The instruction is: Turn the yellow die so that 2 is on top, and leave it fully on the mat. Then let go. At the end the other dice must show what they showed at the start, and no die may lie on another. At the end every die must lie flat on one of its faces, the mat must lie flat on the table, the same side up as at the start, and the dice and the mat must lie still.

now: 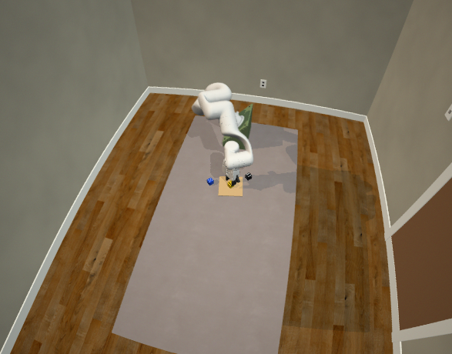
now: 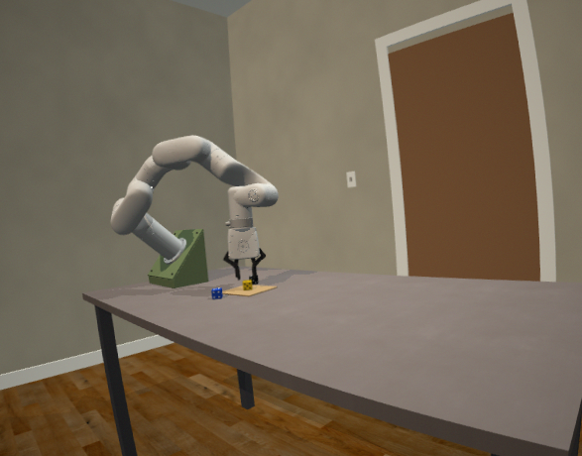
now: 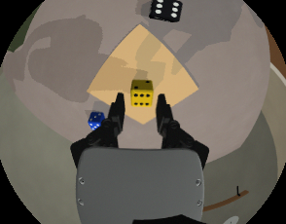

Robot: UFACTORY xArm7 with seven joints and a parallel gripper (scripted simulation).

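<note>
Wrist: claw point(image 3: 142, 107) half-open, holding nothing, fingers straddling yellow die point(image 3: 142, 93).
Die sits mid-mat point(image 3: 111, 73), six toward camera. Drop straight, centre fingers, clench square faces; avoid the blue die point(image 3: 95, 120) left.

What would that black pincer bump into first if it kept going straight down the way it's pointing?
Most likely the yellow die, which sits on the tan mat almost between the open pincer's fingertips. The fingers look set to pass either side of it and touch the mat, though depth is hard to judge.
</note>
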